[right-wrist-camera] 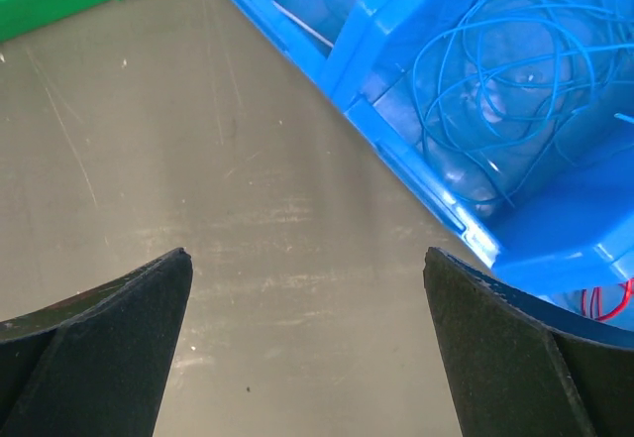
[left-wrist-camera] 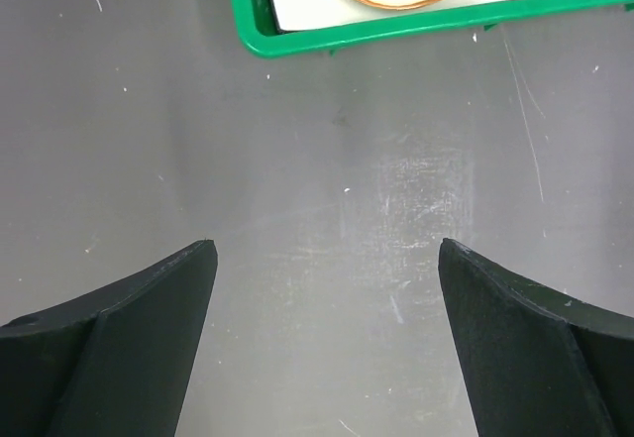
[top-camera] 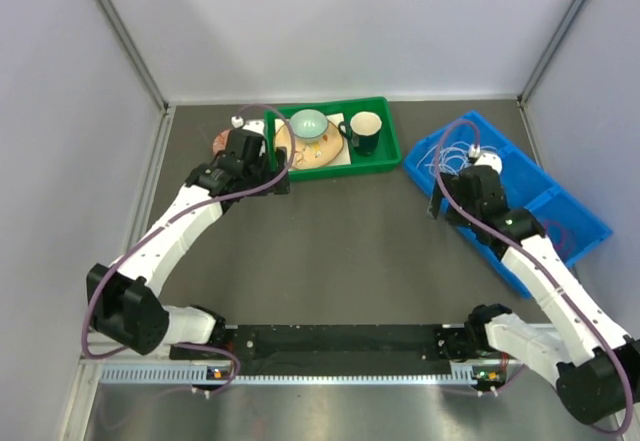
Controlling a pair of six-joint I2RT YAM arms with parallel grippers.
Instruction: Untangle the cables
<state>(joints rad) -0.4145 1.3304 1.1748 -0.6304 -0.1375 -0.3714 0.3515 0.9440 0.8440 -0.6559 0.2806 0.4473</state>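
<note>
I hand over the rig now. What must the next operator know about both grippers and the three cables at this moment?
Left gripper: open, empty, over bare table beside the green tray.
Right gripper: open, empty, over the table next to the blue tray.
Cables: all in the blue tray, apparently one per compartment: white cable, blue cable, red cable.
Done: the three look separated by colour.
Left: probably nothing; check that no strand crosses a divider, which these views do not fully show.
</note>
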